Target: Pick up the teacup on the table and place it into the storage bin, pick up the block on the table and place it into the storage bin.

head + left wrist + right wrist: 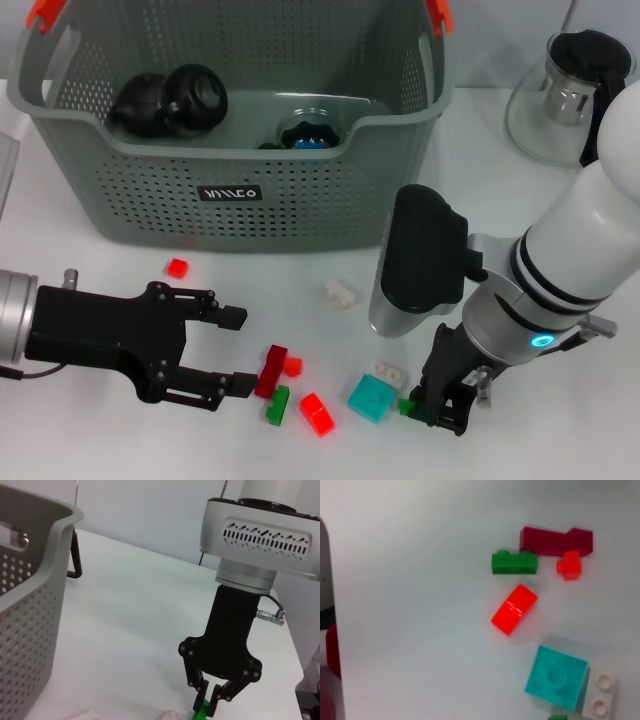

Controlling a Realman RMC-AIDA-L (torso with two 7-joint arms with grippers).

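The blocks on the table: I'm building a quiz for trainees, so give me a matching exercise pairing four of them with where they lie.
1. teal block
2. dark red block
3. small green block
4. white block

A. between the right gripper fingertips
B. lone, nearest the storage bin of the four
C. at the left gripper fingertips
D. beside a white two-stud piece

Pairs: 1-D, 2-C, 3-A, 4-B

Eight blocks [272, 369] on the table, two teacups [196, 97] (dark) in one storage bin [150, 190].
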